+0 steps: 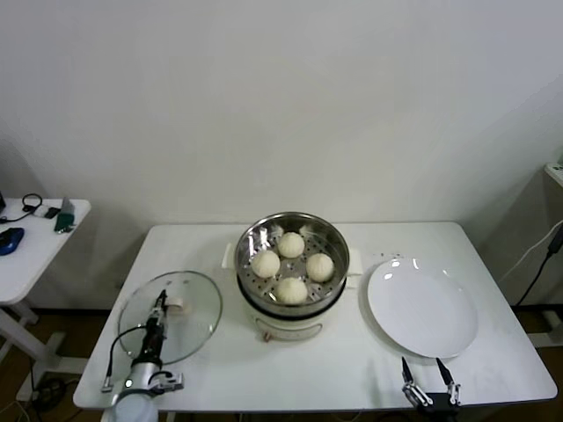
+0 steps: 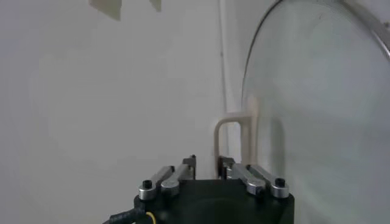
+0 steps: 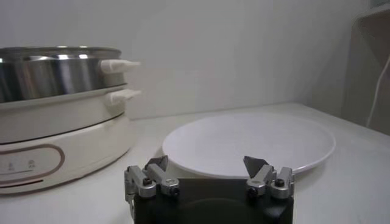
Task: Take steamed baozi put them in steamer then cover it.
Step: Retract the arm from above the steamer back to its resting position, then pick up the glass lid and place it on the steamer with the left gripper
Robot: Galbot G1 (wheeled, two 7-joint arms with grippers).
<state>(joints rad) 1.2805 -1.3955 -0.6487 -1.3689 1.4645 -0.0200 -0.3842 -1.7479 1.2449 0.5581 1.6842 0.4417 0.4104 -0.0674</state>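
- All four steamed baozi [image 1: 291, 265] already sit inside the steamer [image 1: 330, 236] in the middle of the table [image 1: 493, 369], so I judge the step in hand is to take the cover [image 1: 198, 303] and put it on top.
- The cover lies flat on the table, to the left of the steamer, with its cream handle [image 2: 230, 135] standing up at the centre.
- The left gripper [image 2: 208, 163] is over the cover; its fingers [image 2: 234, 165] are drawn nearly together, with the handle right at their tips, but I cannot tell if they really pinch it.
- To do it well, I think the fingers should hold the handle on both sides, deep and centred, before any lift.
- The lift should go straight up, then across; the glass may swing, so slow is better.
- The cover must come down level, its metal rim matching the rim of the steamer.
- The right gripper [image 3: 207, 165] waits with fingers wide apart and empty; the white plate [image 3: 250, 141] is just beyond its tips.
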